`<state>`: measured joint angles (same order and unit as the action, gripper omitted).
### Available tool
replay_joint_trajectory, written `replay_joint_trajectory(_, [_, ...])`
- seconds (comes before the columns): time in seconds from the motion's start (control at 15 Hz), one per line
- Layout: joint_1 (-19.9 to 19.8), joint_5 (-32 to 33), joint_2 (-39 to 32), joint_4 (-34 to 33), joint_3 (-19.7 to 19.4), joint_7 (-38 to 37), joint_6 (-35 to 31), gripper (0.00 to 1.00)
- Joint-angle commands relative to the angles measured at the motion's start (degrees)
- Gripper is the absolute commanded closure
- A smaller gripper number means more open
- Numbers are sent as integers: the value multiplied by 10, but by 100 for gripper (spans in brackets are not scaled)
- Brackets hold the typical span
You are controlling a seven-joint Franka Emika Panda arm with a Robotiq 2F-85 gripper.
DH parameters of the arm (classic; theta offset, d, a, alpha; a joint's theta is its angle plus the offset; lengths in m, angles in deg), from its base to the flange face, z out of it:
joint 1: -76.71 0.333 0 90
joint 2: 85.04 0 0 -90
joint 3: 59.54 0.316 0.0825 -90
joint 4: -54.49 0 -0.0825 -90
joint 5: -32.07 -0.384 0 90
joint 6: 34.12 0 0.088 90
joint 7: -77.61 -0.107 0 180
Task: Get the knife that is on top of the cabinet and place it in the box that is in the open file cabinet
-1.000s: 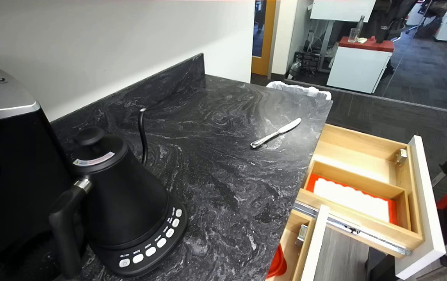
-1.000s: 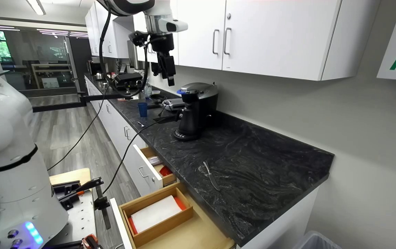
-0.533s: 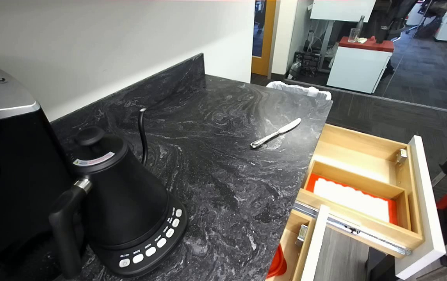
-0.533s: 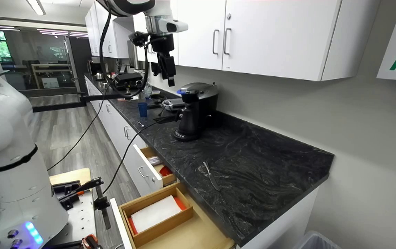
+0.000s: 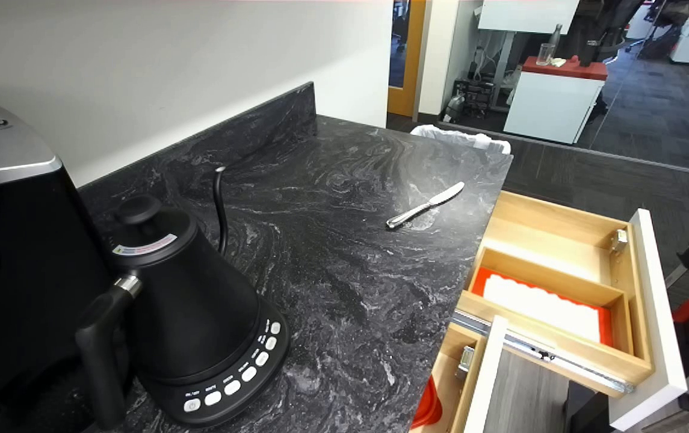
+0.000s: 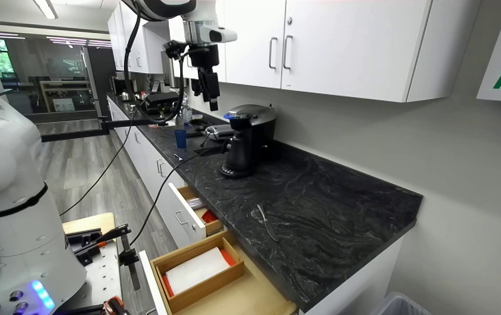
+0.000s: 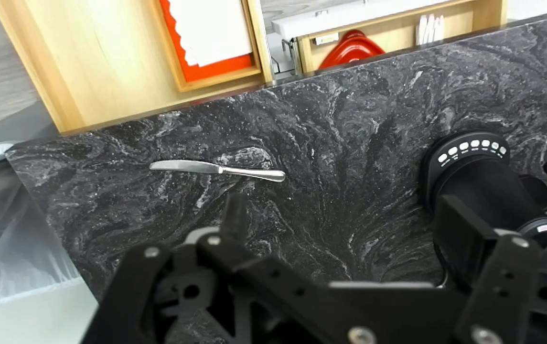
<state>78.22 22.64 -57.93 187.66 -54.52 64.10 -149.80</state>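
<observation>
The silver knife [image 5: 431, 202] lies flat on the dark marbled countertop [image 6: 333, 205] near its front edge. It also shows in an exterior view [image 6: 267, 223] and in the wrist view [image 7: 221, 169], beyond the left finger. My gripper [image 6: 205, 95] is high above the counter, near the kettle end and well away from the knife. In the wrist view the gripper [image 7: 342, 212] is open and empty, its fingers wide apart. The wooden box [image 6: 208, 284], with a red and white lining, sits inside the open drawer [image 6: 243, 295] below the counter edge. The box also shows in the wrist view [image 7: 220, 80].
A black kettle [image 5: 194, 313] and a coffee machine [image 6: 263, 120] stand on the counter. A smaller open drawer holds a red item [image 7: 354, 50]. White wall cabinets [image 6: 346, 43] hang above. A lined bin [image 6: 401, 304] stands at the counter's end.
My gripper has shifted slightly to the left in an exterior view. The knife, box and drawers have not moved.
</observation>
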Motion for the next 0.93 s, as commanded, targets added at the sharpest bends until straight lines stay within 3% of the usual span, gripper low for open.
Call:
replay_joint_trajectory(0.0, [1, 1, 0, -1, -1, 0, 1, 0])
replay_joint_trajectory(0.47, [-5, 30, -1, -6, 5, -9, 16, 0])
replay_joint_trajectory(0.87, [-7, 61, -5, -17, 7, -12, 75, 0])
